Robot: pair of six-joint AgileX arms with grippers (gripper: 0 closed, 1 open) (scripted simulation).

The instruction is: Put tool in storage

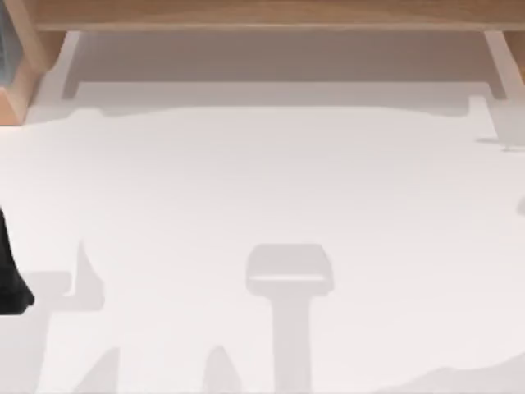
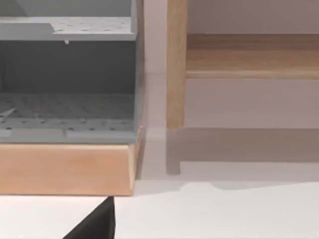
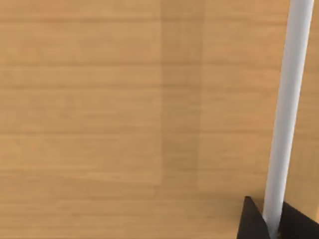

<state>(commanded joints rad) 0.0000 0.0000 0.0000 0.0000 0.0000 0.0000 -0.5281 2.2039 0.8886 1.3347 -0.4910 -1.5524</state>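
The tool is out of view. The storage is a grey cabinet (image 2: 70,94) with perforated shelves on a pale wooden base (image 2: 65,169). Its corner also shows at the table's far left (image 1: 10,66). A black pointed part of my left gripper (image 2: 97,224) pokes in just in front of that base. The same arm is a dark shape (image 1: 11,275) at the table's left edge. My right gripper (image 3: 273,226) shows as black tips on either side of a white pole (image 3: 286,109), close to a wooden panel (image 3: 124,119).
A long wooden shelf (image 1: 271,12) runs along the back of the white table (image 1: 271,180), held up by wooden legs (image 1: 498,61). A wooden post (image 2: 176,64) stands beside the cabinet. Grey shadows lie across the table's front.
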